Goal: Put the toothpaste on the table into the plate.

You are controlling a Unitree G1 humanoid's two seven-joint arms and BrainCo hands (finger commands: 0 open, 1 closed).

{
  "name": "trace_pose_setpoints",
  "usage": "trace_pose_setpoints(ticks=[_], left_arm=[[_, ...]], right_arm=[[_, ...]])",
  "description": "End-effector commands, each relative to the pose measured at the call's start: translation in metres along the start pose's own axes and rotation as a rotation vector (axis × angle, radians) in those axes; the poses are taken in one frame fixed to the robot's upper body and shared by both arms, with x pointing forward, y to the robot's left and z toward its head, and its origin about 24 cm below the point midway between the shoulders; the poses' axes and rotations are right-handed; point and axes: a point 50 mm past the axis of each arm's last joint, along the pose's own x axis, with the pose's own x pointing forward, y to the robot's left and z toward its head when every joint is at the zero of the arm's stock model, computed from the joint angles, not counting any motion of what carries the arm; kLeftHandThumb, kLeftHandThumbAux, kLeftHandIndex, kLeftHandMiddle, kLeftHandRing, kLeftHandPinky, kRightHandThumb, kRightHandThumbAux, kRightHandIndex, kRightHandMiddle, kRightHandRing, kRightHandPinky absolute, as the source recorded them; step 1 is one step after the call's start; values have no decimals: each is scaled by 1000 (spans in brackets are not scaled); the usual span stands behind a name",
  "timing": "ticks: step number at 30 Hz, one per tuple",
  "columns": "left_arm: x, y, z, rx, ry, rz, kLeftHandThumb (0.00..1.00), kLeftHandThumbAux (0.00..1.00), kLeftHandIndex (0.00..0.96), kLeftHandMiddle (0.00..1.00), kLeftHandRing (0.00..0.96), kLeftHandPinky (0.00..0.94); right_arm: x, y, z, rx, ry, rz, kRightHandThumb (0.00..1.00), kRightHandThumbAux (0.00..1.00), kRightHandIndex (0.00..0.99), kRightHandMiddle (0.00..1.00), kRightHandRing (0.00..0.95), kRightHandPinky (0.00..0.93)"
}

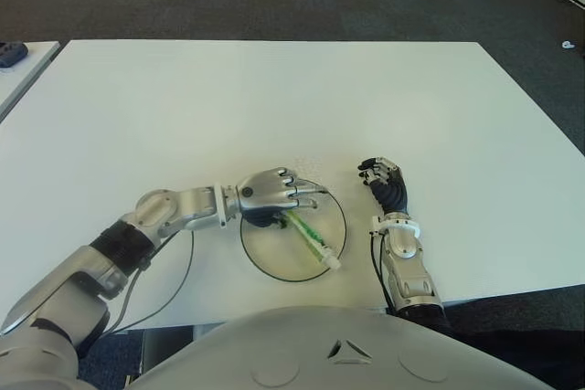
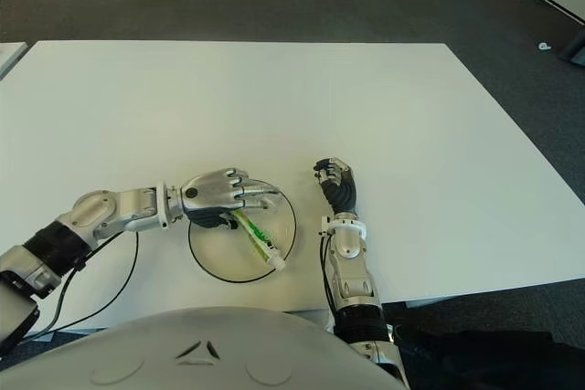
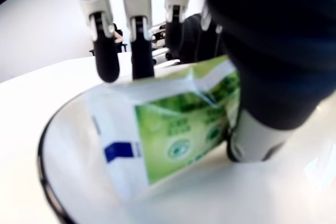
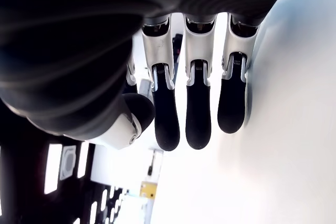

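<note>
A green and white toothpaste tube lies slanted inside the round, dark-rimmed plate near the table's front edge, its cap toward me. My left hand hovers over the plate's far left part, above the tube's flat end. In the left wrist view the fingers stretch straight out above the toothpaste tube and the thumb stands beside it without clamping it. My right hand shows just right of the plate, with its fingers relaxed and nothing in them.
The white table stretches far beyond the plate, with dark carpet around it. A second white table at the far left carries a small dark object. A thin black cable loops on the table by my left forearm.
</note>
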Motion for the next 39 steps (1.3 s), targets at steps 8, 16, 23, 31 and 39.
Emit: trace_pose_setpoints(ticks=[8, 16, 23, 31, 39], left_arm=[[-7, -8, 4, -140, -1, -20, 65, 735, 0, 0, 0, 0], [-8, 0, 0, -185, 24, 38, 64, 694, 0, 0, 0, 0], [-14, 10, -16, -370, 149, 200, 17, 628, 0, 0, 0, 0], [-18, 27, -32, -697, 248, 405, 9, 582, 0, 0, 0, 0], [-22, 10, -48, -946, 418, 618, 1, 583, 0, 0, 0, 66]], right_arm=[[1, 1, -1, -10, 15, 5, 713, 731, 422, 477, 475, 487], [1, 1, -2, -4, 17, 1, 714, 732, 423, 477, 475, 486], [1, 1, -2, -3, 14, -4, 715, 732, 423, 482, 476, 485], [1, 1, -2, 4, 12, -6, 714, 732, 423, 484, 477, 484], [2, 0, -3, 3, 17, -7, 714, 733, 422, 480, 476, 481]])
